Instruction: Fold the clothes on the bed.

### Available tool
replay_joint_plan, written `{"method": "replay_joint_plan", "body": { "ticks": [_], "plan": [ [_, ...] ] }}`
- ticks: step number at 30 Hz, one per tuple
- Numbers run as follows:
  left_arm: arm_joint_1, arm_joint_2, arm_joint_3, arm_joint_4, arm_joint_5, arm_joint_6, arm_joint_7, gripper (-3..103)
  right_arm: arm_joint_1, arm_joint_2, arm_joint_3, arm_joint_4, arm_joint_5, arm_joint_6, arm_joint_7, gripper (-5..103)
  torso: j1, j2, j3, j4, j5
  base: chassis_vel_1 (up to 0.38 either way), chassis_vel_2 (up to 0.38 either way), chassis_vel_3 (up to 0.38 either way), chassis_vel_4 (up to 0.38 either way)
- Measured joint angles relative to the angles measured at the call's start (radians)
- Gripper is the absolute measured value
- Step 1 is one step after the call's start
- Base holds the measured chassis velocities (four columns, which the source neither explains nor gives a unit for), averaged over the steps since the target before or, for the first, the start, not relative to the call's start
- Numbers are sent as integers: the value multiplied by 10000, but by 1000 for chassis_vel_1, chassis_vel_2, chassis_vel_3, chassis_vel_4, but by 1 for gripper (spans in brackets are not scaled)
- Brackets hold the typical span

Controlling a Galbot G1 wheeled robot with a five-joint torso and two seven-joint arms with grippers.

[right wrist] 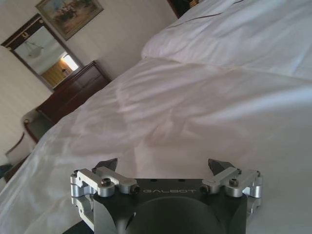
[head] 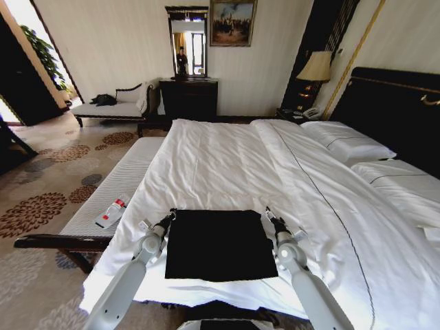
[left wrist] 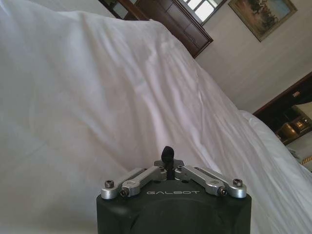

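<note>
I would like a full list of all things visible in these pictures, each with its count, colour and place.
T-shirt: 1, black, folded into a rectangle at the near end of the bed, between the two pincers.
Bed: 1, white duvet, dark headboard on the right.
Pillows: 2, white, by the headboard.
Bench: 1, pale cushion, dark frame, along the bed's left side.
Small white and red object: 1, on the bench.
Chaise: 1, white cushion, far left wall.
Dresser: 1, dark, under a mirror.
Painting: 1, on the far wall.
Lamp: 1, cream shade, beside the headboard.
Left pincer: shut, at the shirt's far left corner.
Right pincer: open, at the far right corner.
</note>
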Motion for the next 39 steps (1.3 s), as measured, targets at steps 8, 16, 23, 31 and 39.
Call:
{"method": "replay_joint_plan", "body": {
  "ticks": [8, 16, 23, 31, 39],
  "plan": [
    [186, 41, 13, -218, 52, -7, -61, 2, 367, 230, -432, -504, 153, 433, -1083, 100, 1, -1, 0, 3, 0, 0, 0, 0, 0],
    [346, 50, 18, -304, 176, -16, -64, 2, 479, 367, -759, -901, 177, 1006, -2067, 100, 1, 0, 0, 4, -1, 0, 0, 0, 0],
    [358, 74, 19, -325, 197, -24, -73, 2, 143, 307, -999, -927, -250, 1194, -2378, 100, 0, 0, 0, 2, -1, 0, 0, 0, 0],
    [332, 84, 78, -346, 213, -30, -76, 2, 544, 407, -1383, -1592, -425, 1242, -2482, 96, 1, 0, 0, 3, -1, 0, 0, 0, 0],
    [349, 187, 37, -387, 214, -30, -76, 2, 1005, 329, -1442, -1874, -141, 1064, -2283, 64, 1, 0, 1, 2, -1, 0, 0, 0, 0]
  ]
}}
